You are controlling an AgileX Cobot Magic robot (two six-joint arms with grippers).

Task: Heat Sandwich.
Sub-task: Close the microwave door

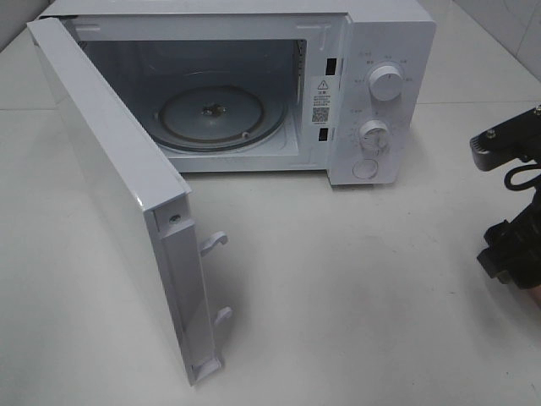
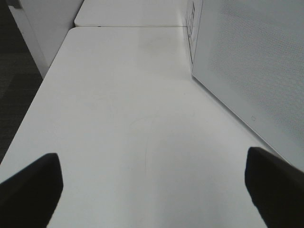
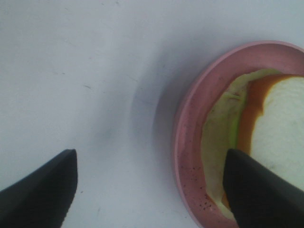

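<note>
Claws both gaping: we are holding left claw (image 2: pixel 152 190) low over smooth white surface (image 2: pixel 123 118), right claw (image 3: pixel 149 190) straddling rim of round pink plate (image 3: pixel 187 142). Sandwich (image 3: pixel 266 137) lying on plate, pale, layered. Microwave (image 1: pixel 372 93) door hanging open.

The right arm (image 1: pixel 507 203) is cut by the right border of the high view, so its end effector is only partly seen there. In the right wrist view the pink plate (image 3: pixel 190 142) and the sandwich (image 3: pixel 280 128) on it are cut by the border, and 1 dark fingertip (image 3: pixel 256 190) hides part of both. The labels around the 2 microwave dials (image 1: pixel 386 83) are too small to read.
</note>
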